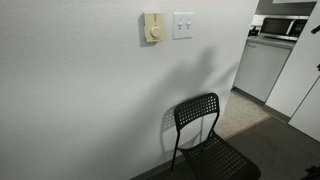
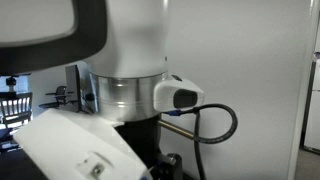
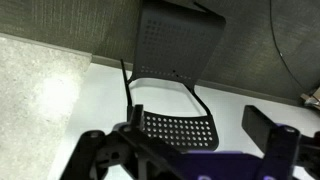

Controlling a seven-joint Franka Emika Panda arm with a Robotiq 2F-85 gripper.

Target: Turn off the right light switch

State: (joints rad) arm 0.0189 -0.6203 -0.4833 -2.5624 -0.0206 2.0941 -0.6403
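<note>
The right light switch (image 1: 182, 25) is a small white square plate on the white wall, up high in an exterior view. A cream-yellow plate with a round knob (image 1: 152, 28) sits just beside it. My gripper (image 3: 180, 135) shows in the wrist view, at the bottom edge, with its two dark fingers wide apart and nothing between them. It looks onto the black chair (image 3: 175, 70), and the switch does not show in that view. The gripper is not seen near the switch in the exterior view with the wall.
A black perforated chair (image 1: 205, 135) stands against the wall below the switches. A kitchen area with a microwave (image 1: 285, 27) and white cabinets (image 1: 262, 65) lies further along. My white arm and a black cable (image 2: 215, 125) fill an exterior view.
</note>
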